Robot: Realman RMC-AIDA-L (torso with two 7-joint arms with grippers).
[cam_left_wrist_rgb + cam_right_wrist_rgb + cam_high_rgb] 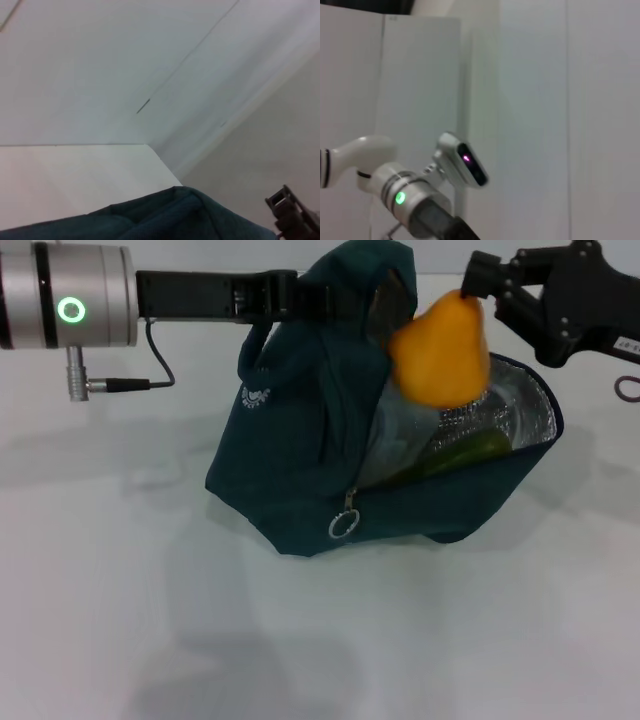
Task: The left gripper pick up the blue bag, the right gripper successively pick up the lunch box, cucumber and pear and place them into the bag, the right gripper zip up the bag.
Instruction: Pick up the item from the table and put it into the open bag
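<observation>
While the blue bag (300, 470) was held up by its top at the far middle of the table (150, 640), the left gripper (312, 300) was seen with its jaws closed on the fabric near the handles. The pear (442, 352) was held by its narrow top in the nearly closed jaws of the right gripper (478, 295), just above the bag's open, foil-lined mouth. A green shape inside the opening was judged to be the cucumber (470, 450); the lunch box could not be made out clearly and was presumed to lie beneath it. The task was thus judged well advanced: the pear remained to be released into the bag, and the zipper ring pull (342, 525) was yet to be drawn. Nothing was seen blocking the opening. A small cable loop hung from the right gripper's wrist.
</observation>
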